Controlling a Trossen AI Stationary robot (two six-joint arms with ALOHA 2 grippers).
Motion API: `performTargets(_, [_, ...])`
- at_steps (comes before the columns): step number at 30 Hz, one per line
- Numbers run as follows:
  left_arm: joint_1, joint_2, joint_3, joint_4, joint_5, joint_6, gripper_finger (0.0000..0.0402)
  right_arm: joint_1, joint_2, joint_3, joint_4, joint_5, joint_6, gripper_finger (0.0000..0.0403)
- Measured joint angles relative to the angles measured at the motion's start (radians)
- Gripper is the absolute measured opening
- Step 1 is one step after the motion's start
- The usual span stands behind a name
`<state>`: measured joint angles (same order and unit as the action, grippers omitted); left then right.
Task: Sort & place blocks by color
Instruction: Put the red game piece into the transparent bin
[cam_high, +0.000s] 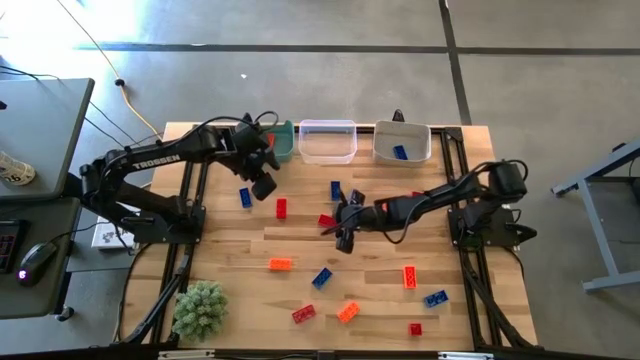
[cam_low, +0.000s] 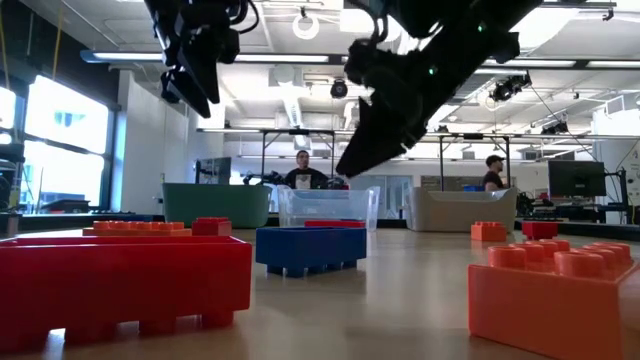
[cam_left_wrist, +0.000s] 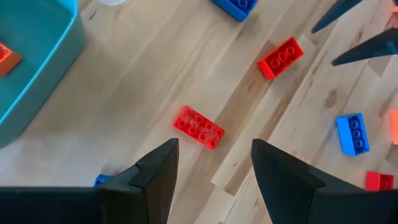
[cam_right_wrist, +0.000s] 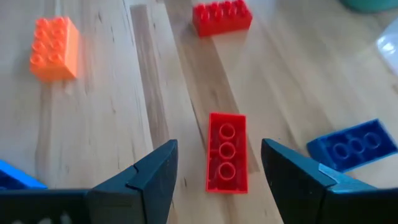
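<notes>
Wooden slat table (cam_high: 300, 250) carried three bins along its far edge: teal bin (cam_high: 284, 142), clear bin (cam_high: 327, 141), white bin (cam_high: 402, 141) with one blue brick inside. Blocks (cam_high: 281, 265) in red, orange and blue lay scattered over the middle and near half. Left gripper (cam_high: 262, 183) hovered near the teal bin, fingers apart, holding nothing, above a red brick (cam_left_wrist: 199, 126). Right gripper (cam_high: 342, 228) hung mid-table, fingers spread and empty, over another red brick (cam_right_wrist: 227, 152). Green spiky ball (cam_high: 200, 308) sat at the near left corner.
</notes>
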<state>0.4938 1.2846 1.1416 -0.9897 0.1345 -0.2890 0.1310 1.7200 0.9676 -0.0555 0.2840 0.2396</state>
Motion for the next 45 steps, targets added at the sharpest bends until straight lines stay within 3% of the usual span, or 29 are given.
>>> performTargets(14, [-0.013, 0.0, 0.0, 0.002, -0.019, -0.024, 0.0188, -0.008, 0.075, 0.0, 0.015, 0.028, -0.005, 0.022])
performTargets(27, [-0.012, 0.001, 0.0, 0.003, -0.029, -0.023, 0.0188, -0.053, 0.125, 0.0, 0.063, -0.046, -0.01, 0.022])
performTargets(45, [-0.012, 0.001, 0.0, 0.006, -0.06, -0.005, 0.0188, -0.066, 0.191, 0.002, 0.066, -0.054, 0.059, 0.022])
